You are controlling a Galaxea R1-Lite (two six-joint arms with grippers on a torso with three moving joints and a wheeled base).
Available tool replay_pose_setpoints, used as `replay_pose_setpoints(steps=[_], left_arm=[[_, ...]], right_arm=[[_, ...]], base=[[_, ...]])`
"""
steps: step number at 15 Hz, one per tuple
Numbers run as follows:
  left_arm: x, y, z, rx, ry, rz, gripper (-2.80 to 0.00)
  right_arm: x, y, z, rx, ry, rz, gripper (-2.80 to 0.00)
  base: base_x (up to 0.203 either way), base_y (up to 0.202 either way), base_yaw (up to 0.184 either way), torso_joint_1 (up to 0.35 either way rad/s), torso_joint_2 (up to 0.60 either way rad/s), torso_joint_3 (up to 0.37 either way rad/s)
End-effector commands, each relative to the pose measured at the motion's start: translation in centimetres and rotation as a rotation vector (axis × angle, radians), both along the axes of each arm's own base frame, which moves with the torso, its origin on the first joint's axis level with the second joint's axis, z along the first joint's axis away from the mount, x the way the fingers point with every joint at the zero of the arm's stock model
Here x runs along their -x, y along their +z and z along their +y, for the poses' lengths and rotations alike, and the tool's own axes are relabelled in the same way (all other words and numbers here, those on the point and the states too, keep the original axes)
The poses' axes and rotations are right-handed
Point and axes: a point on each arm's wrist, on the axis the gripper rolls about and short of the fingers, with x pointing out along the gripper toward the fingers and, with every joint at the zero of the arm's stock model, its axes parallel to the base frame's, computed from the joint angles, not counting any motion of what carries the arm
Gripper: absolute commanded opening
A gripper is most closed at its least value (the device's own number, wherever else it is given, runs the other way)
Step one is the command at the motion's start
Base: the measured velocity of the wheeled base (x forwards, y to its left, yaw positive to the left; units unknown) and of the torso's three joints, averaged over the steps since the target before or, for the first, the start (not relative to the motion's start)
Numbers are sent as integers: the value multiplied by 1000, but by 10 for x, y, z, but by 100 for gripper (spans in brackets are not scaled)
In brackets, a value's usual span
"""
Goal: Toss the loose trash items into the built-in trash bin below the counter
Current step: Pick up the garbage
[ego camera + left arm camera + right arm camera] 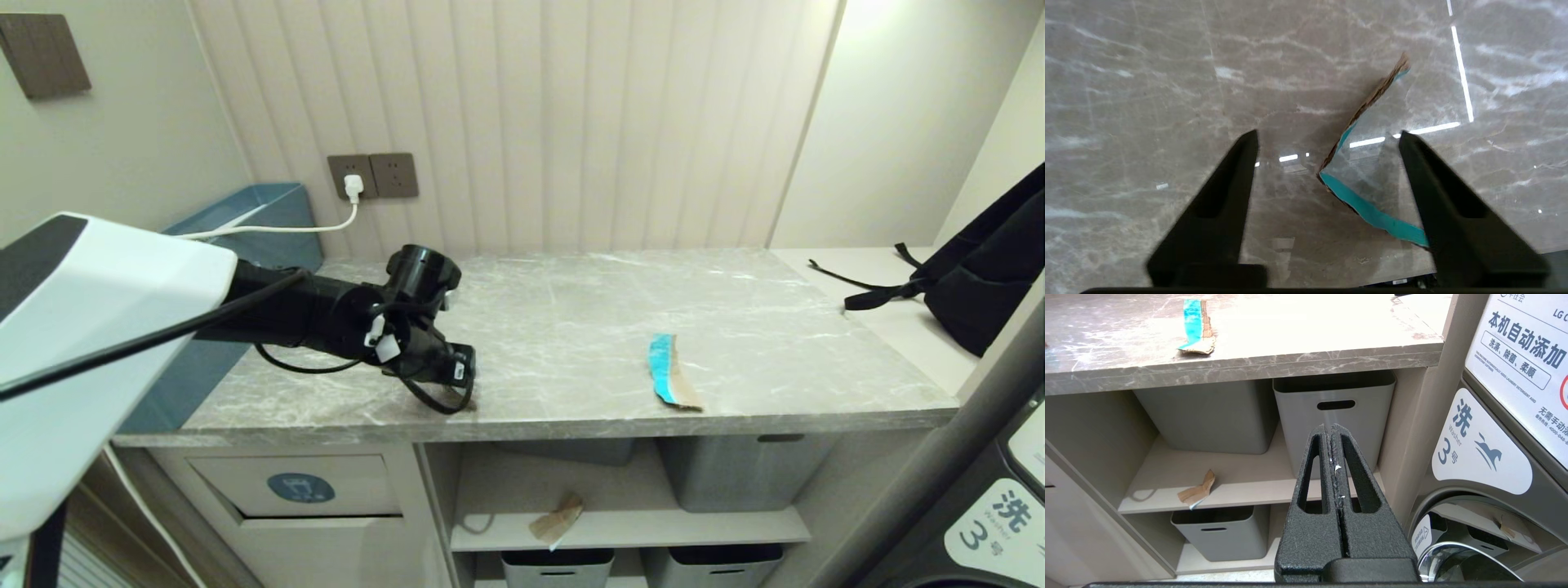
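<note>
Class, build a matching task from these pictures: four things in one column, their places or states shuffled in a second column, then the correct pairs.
Things:
1. left claw
2. right claw
3. shelf scrap
4. backpack

Places or states:
A. shut, pointing at the grey tubs
B. far right, beside the marble counter
C. open over a scrap on the counter
D. lying under the counter, brown side up

Pairs: 1-C, 2-A, 3-D, 4-B
</note>
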Motion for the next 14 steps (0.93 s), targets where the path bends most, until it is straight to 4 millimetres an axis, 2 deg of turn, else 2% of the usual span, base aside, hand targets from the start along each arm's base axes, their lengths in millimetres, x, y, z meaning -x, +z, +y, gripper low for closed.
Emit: replay_pose_setpoints(steps=[1,6,9,12,14], left_arm=[[3,-2,0,-4,-2,11,-280],[8,-7,-8,14,-2,30,-280],[12,4,-10,72,36,14,-280],[25,40,-6,200,101,-46,-280],[44,79,4,282,119,-125,-280]], right_arm=[[0,0,0,0,0,2,-280],[0,0,0,0,0,2,-280],[0,0,0,0,0,2,-280],[0,0,0,0,0,2,-280],[0,0,0,0,0,2,-280]], base=[[0,0,0,0,0,0],[0,0,0,0,0,0],[0,0,0,0,0,0],[0,0,0,0,0,0],[0,0,0,0,0,0]])
